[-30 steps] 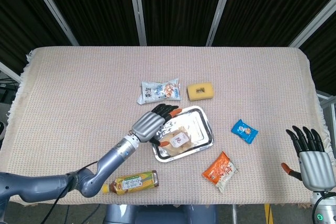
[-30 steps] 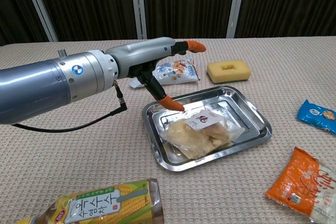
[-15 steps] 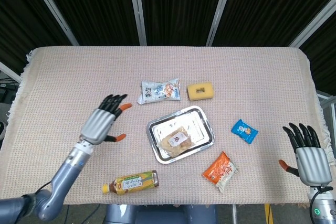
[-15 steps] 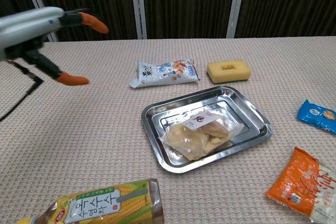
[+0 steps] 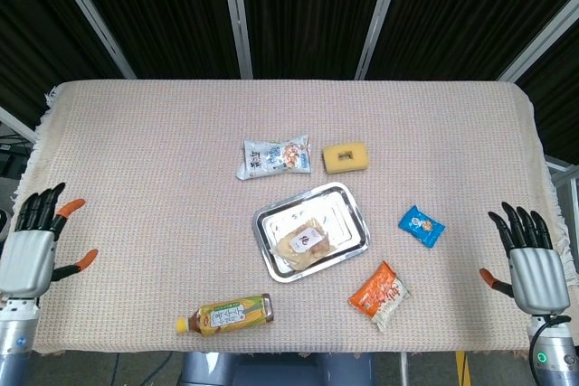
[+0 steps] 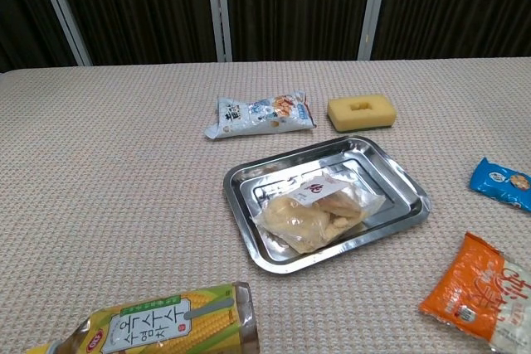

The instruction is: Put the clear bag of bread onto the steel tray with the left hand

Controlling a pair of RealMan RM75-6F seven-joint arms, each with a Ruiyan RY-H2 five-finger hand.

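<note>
Both robot hands, left robot hand [image 5: 33,240] and right robot hand [image 5: 528,261], are hovering spread and empty at the lower corners; the clear bag of bread [image 5: 302,243] is lying on the steel tray [image 5: 348,201], with a snack packet [image 5: 274,157] and sponge [image 5: 345,156] above and a corn tea bottle [image 5: 228,315] lower left.

Table [image 5: 136,151] under beige woven cloth [image 6: 108,163], dark ribbed wall panels [image 5: 308,6] behind, split by pale metal posts [image 6: 217,6].
</note>
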